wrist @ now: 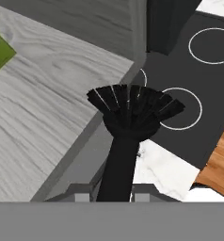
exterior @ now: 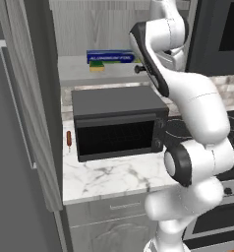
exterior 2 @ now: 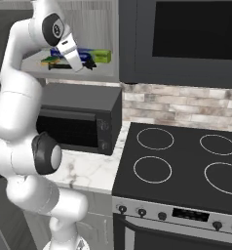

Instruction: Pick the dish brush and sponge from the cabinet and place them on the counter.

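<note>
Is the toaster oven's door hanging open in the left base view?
No. The toaster oven stands on the counter with its dark glass door upright and flush against its front.

Both base views look forward and down, sharing the cabinet [exterior: 89, 74] shelf; the hand view sits close above it.

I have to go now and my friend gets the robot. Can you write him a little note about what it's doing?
End effector: shut on the dish brush, bristles fanned out ahead of it, up at the cabinet shelf.
Sponge: on the shelf, in front of the blue foil box.
Counter: has the toaster oven and a small orange stick.
Done: brush grabbed.
Left: put the brush on the counter, then fetch the sponge and put it there too.
</note>
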Controlling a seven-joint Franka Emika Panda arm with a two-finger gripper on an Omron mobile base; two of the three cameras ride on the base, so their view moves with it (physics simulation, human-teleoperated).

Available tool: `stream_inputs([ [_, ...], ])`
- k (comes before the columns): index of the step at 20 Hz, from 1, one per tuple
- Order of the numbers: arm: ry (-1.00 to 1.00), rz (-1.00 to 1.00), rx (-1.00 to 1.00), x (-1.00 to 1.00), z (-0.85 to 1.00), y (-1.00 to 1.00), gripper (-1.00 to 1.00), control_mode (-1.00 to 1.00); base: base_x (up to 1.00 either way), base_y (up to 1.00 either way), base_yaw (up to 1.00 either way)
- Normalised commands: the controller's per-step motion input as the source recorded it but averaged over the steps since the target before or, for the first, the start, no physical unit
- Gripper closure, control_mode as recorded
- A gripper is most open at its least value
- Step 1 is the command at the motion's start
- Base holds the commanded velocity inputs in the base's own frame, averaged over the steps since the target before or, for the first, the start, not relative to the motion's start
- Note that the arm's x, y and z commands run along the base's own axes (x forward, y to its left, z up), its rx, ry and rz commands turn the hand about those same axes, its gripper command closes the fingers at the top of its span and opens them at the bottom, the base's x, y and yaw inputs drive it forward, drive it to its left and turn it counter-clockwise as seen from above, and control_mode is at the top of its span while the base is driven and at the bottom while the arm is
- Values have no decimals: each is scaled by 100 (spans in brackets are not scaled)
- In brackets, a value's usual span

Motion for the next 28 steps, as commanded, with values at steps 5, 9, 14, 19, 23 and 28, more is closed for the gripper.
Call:
stream_inputs([
  [5,0,5,0,-76,-31,12,100,-100,0,0,0],
  [9,0,4,0,-63,-44,8,100,-100,0,0,0],
  [14,3,2,-1,-40,-51,2,100,-100,0,0,0],
  [19,4,0,0,-15,-49,0,100,-100,0,0,0],
  [23,4,0,0,3,-45,0,100,-100,0,0,0],
  [28,6,0,0,17,-44,0,100,-100,0,0,0],
])
